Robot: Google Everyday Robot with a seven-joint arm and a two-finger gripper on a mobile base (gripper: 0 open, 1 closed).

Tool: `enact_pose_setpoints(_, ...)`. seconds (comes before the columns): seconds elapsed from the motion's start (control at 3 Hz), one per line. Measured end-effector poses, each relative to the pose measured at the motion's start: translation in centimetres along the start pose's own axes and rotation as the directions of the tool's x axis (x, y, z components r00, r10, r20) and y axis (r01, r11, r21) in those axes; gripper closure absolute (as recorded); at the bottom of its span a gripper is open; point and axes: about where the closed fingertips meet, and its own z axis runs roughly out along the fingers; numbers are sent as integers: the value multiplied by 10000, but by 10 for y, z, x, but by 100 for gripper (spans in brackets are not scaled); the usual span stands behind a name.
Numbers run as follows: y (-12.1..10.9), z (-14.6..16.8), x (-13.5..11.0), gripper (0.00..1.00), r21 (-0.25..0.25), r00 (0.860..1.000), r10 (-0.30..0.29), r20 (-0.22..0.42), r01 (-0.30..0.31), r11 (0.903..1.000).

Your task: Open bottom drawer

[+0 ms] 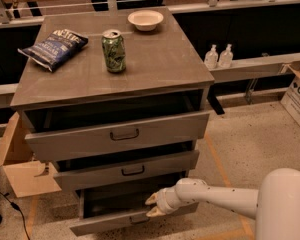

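Observation:
The grey cabinet has three drawers, all pulled partly out. The bottom drawer (pixel 110 223) is the lowest one, pulled out furthest, with its dark inside showing and its small dark handle (pixel 138 218) at the centre of the front. My gripper (pixel 152 206) on the white arm reaches in from the right and sits at the drawer's top edge, just above and right of the handle. Its two pale fingers stand apart, one above the other.
On the cabinet top (pixel 155 59) lie a blue chip bag (pixel 54 48), a green can (pixel 113 51) and a white bowl (pixel 145 19). A cardboard box (pixel 20 159) stands at the left, another box (pixel 297 96) at the right. Two small bottles (pixel 218 57) sit on a ledge behind.

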Motion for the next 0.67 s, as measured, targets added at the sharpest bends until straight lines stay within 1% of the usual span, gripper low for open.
enact_pose_setpoints(0.33,-9,-2,-1,87,325,9998,49,-178,-44,9995)
enact_pose_setpoints(0.67,-23,2,4,100,846,9989,-76,-457,114,9963)
